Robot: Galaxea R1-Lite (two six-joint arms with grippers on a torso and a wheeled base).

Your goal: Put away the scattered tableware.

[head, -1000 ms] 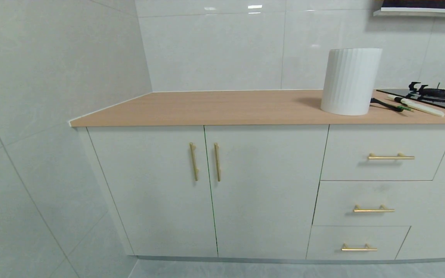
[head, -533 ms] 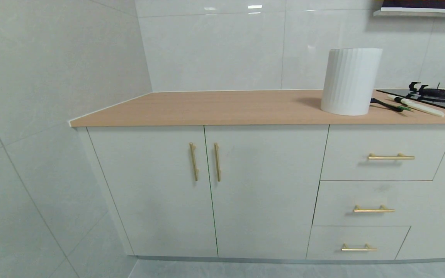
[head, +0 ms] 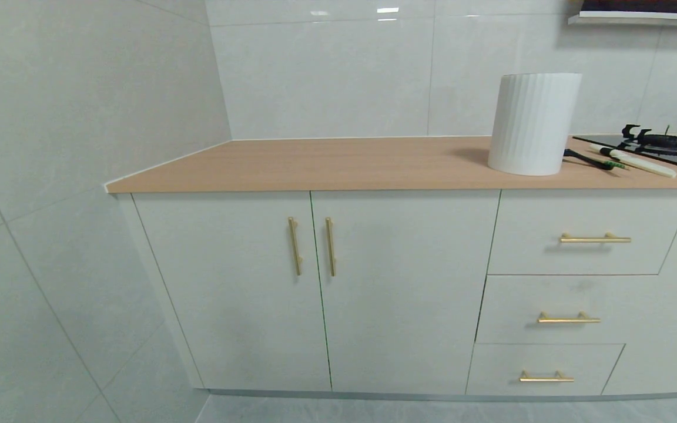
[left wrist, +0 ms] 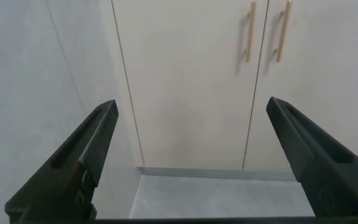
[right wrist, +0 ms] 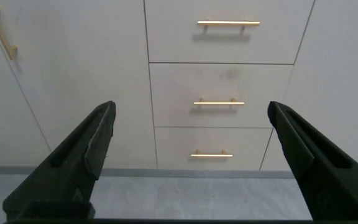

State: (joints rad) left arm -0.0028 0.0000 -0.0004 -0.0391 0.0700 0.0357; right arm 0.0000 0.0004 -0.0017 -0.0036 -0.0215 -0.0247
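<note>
Left hand [left wrist: 191, 109]: released, jaws wide apart, held low before the double cabinet doors [head: 315, 282], nothing grasped. Table [head: 315, 164]: wooden top, bounded by tiled wall at its left end and rear; a broad bare stretch is offered there for arm travel. Ribbed white holder [head: 533, 123]: upright near the front edge, judged light and easily tipped. Right hand [right wrist: 191, 109]: likewise released, faced toward the drawers [head: 585, 235]. Tableware: a dark-handled piece [head: 594, 161] and a pale-handled piece [head: 638, 163], laid flat just right of the holder, the pale one reaching onto the glass hob [head: 662, 147]. Both are judged light, stiff and smooth, so a hold across mid-handle is advised.
</note>
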